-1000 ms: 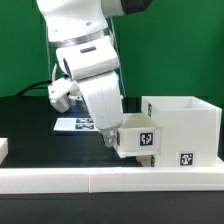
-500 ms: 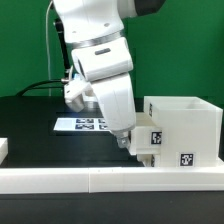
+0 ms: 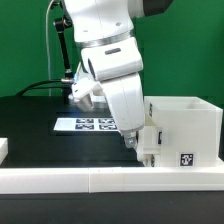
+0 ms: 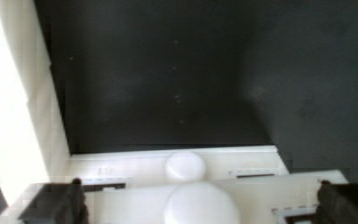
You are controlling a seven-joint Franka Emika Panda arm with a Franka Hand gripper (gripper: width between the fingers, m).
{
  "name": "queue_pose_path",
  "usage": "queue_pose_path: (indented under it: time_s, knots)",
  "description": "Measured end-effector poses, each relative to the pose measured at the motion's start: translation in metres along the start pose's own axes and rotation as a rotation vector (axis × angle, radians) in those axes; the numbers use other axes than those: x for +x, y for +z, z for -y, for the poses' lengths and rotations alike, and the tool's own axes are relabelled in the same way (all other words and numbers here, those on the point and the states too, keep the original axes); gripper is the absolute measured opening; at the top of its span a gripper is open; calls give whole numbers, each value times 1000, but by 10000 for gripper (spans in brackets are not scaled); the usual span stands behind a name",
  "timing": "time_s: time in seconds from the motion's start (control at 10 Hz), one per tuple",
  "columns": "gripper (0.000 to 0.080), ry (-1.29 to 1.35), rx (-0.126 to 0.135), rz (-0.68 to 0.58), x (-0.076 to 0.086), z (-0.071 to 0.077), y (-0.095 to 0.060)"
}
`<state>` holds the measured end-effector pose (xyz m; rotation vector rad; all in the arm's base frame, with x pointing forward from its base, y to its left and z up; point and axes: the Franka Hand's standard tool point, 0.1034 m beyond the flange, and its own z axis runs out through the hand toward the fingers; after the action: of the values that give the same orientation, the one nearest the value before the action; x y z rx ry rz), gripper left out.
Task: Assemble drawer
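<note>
In the exterior view the white drawer housing (image 3: 188,122) stands at the right, open on top, with a marker tag on its front. The small drawer (image 3: 151,140) sits mostly inside the housing's left side. Only its tagged end sticks out. My gripper (image 3: 139,148) is right at that end, tilted down. In the wrist view the drawer's white face (image 4: 149,188) and its rounded knob (image 4: 186,165) lie between my fingers (image 4: 55,203). My gripper (image 4: 202,205) is open, its jaws wide on either side of the face.
The marker board (image 3: 88,124) lies flat on the black table behind the arm. A long white rail (image 3: 100,181) runs along the table's front edge and shows in the wrist view as a white strip (image 4: 12,110). A small white part (image 3: 3,148) sits at the exterior view's left.
The arm has swung toward the exterior view's right, and the drawer has slid further into the housing. The jaws have stayed wide.
</note>
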<state>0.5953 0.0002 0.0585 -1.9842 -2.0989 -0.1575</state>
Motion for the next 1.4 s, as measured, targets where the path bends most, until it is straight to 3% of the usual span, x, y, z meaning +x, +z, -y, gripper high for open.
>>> queue_pose_path:
  time_s: [0.2,0.6,1.1,1.2,1.4]
  knots:
    - [649,2,0,-2,2,0,1]
    - [649,-19,-70,25,3,-4,6]
    - [649,-12,-71,35,5,-5,5]
    - [649,-22,-84,44,5,-6,5]
    - [649,-26,-158,62,5,-3,8]
